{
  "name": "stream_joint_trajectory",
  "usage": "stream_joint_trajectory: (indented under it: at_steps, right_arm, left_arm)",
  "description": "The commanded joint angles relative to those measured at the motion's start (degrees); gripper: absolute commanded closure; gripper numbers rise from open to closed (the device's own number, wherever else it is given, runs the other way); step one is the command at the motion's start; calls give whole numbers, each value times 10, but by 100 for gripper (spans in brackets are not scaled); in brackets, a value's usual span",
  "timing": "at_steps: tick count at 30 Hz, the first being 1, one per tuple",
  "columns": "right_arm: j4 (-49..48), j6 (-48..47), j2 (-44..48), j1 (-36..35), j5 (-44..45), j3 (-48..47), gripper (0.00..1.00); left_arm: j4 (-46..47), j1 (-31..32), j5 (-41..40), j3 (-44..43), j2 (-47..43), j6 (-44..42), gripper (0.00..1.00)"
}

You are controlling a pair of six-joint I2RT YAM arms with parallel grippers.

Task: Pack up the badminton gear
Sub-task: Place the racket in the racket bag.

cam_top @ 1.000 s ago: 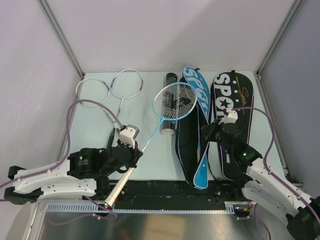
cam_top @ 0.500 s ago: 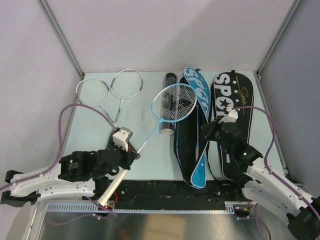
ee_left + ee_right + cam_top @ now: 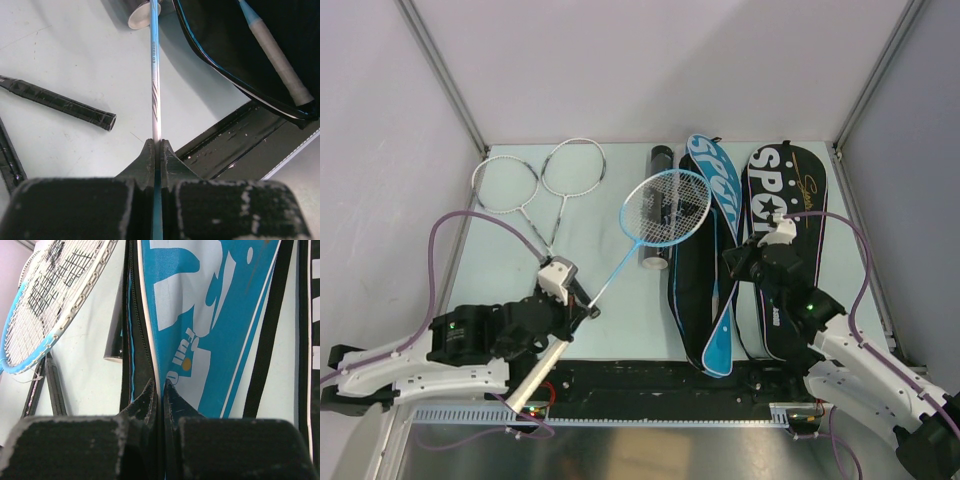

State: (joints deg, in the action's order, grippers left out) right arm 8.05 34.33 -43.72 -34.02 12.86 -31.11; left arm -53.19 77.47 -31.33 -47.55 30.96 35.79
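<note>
Left wrist view: left gripper (image 3: 156,145) is clamped on the shaft of the blue racket (image 3: 154,75), low near its grip, judged so that the head can be steered toward the unzipped cover. Just ahead to its left lies one black handle (image 3: 60,102), and further ahead the black tube (image 3: 144,14). Right gripper (image 3: 159,386) is pinched on the edge of the blue racket cover (image 3: 200,315), apparently lifting it for loading.

Counted from above:
- Rackets: one blue, held, and two white rackets (image 3: 572,166), loose. A fourth grip (image 3: 277,50) is seen inside the cover.
- Covers: two, the second a black racket cover (image 3: 790,190).
- Tube: one.
- Shuttlecocks: none seen.
</note>
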Motion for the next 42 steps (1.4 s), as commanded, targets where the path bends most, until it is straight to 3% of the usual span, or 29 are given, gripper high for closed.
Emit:
stream_joint_trajectory:
  at_steps: [1, 21, 31, 42]
  right_arm:
    - [-50, 8, 2, -2, 25, -46, 100]
    - [-55, 12, -10, -4, 28, -54, 100]
    - [-74, 15, -39, -27, 14, -56, 100]
    - [-75, 16, -43, -43, 14, -63, 100]
  left_arm:
    - [8, 3, -17, -1, -24, -13, 100]
    - [-2, 3, -20, -12, 10, -27, 100]
    - [56, 3, -105, -67, 111, -54, 100]
    - [163, 3, -66, -119, 255, -92, 100]
